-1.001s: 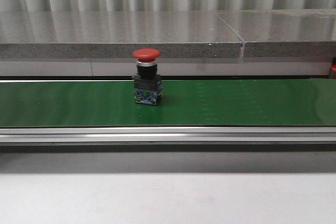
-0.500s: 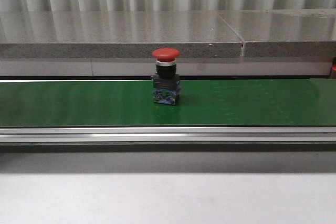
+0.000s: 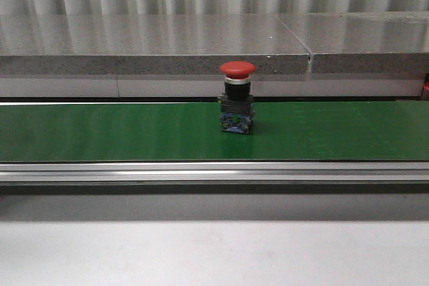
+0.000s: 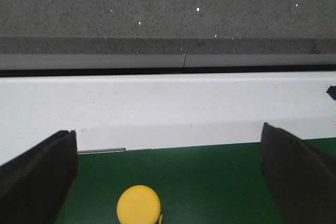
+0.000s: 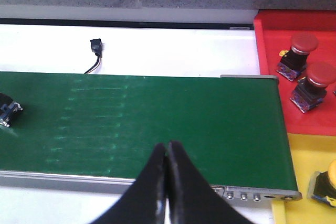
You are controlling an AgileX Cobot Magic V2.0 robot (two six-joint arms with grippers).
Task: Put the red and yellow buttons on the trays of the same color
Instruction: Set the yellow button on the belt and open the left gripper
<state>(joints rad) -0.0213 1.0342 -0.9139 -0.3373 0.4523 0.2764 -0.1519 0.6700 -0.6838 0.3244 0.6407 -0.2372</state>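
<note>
A red button (image 3: 237,98) with a black and blue base stands upright on the green belt (image 3: 100,132); no gripper shows in the front view. In the left wrist view a yellow button (image 4: 138,205) sits on the belt between my left gripper's (image 4: 168,182) wide-open fingers (image 4: 37,177), nearer one finger and touching neither. My right gripper (image 5: 168,148) is shut and empty above the belt's near rail. Beside the belt's end lie a red tray (image 5: 270,51) holding two red buttons (image 5: 300,51) and a yellow tray (image 5: 302,182) holding a yellow button (image 5: 328,179).
A grey stone ledge (image 3: 154,45) runs behind the belt, and an aluminium rail (image 3: 214,172) borders its front. A black cable plug (image 5: 95,48) lies on the white strip behind the belt. A button's blue base (image 5: 8,111) shows at the right wrist view's edge.
The red button has travelled to the right along the belt, staying upright. Nothing else in the front view has moved.
</note>
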